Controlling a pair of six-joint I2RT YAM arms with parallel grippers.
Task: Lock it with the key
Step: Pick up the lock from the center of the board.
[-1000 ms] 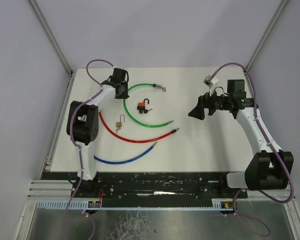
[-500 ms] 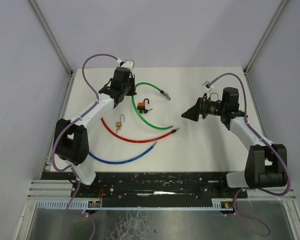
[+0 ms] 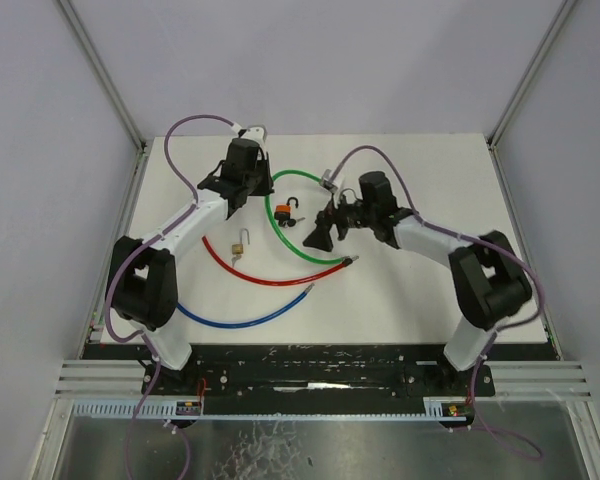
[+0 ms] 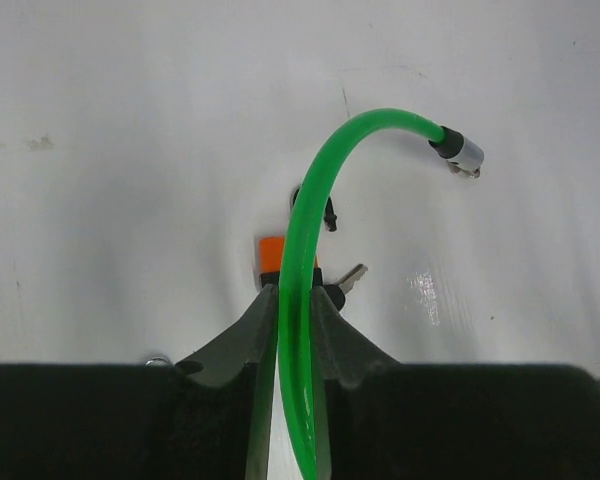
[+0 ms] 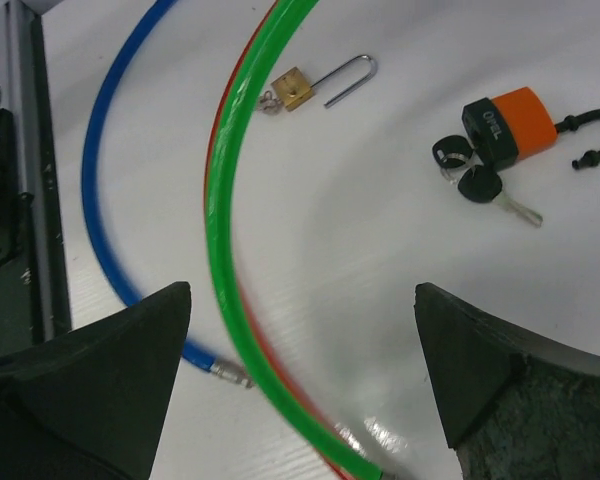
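Note:
An orange padlock (image 3: 283, 210) lies on the white table, its black shackle swung open, with black-headed keys (image 3: 289, 223) at its body. The right wrist view shows the padlock (image 5: 510, 125) and keys (image 5: 485, 187) at the upper right. My left gripper (image 3: 250, 187) is shut on the green cable (image 3: 302, 174). In the left wrist view the green cable (image 4: 302, 260) runs between the fingers (image 4: 250, 325), with the padlock (image 4: 271, 250) and a key (image 4: 348, 278) just beyond. My right gripper (image 3: 318, 236) hovers open right of the padlock, holding nothing (image 5: 302, 300).
A small brass padlock (image 3: 240, 243) with its shackle open lies left of centre (image 5: 295, 88). A red cable (image 3: 270, 278) and a blue cable (image 3: 245, 322) curve across the near left table. The green cable (image 5: 225, 200) passes under my right gripper.
The right arm has swung far left across the table and now hovers beside the orange padlock. The left gripper rose and shifted right with the green cable, and is still moving slowly.

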